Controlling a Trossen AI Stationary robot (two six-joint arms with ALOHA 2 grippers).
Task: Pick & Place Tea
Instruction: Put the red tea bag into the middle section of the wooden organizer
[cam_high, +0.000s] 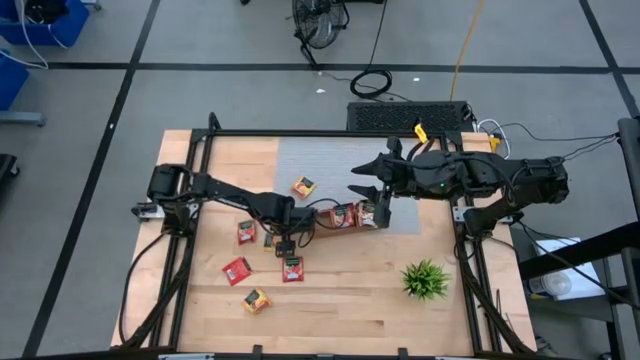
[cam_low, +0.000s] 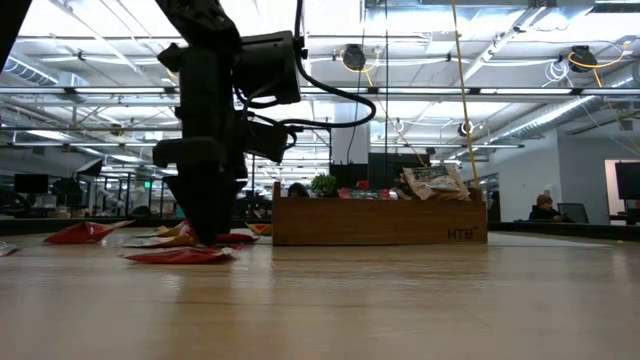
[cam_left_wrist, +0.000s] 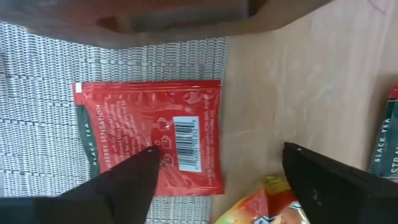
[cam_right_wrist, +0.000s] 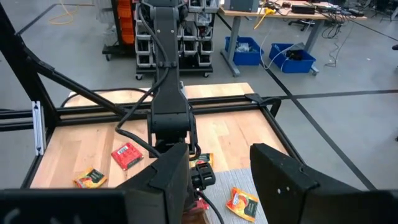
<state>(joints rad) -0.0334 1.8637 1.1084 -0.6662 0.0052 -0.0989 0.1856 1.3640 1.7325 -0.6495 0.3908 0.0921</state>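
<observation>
Six loose tea sachets (cam_high: 237, 270) — perhaps more — one wooden tray (cam_high: 340, 216).

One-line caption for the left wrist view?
Left gripper, fingers spread, hovers over a red tea sachet lying almost wholly on the grey mat.

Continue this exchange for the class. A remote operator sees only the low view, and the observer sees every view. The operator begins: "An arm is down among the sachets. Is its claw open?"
Observer: Yes. In the left wrist view the left claw is open, with a red sachet right below it.
Operator: What is that sachet lying on?
Observer: It lies flat, almost wholly on the grey mat.
Operator: Where is the other arm? I can't see it.
Observer: The high view shows the right claw over one end of the wooden tray.
</observation>
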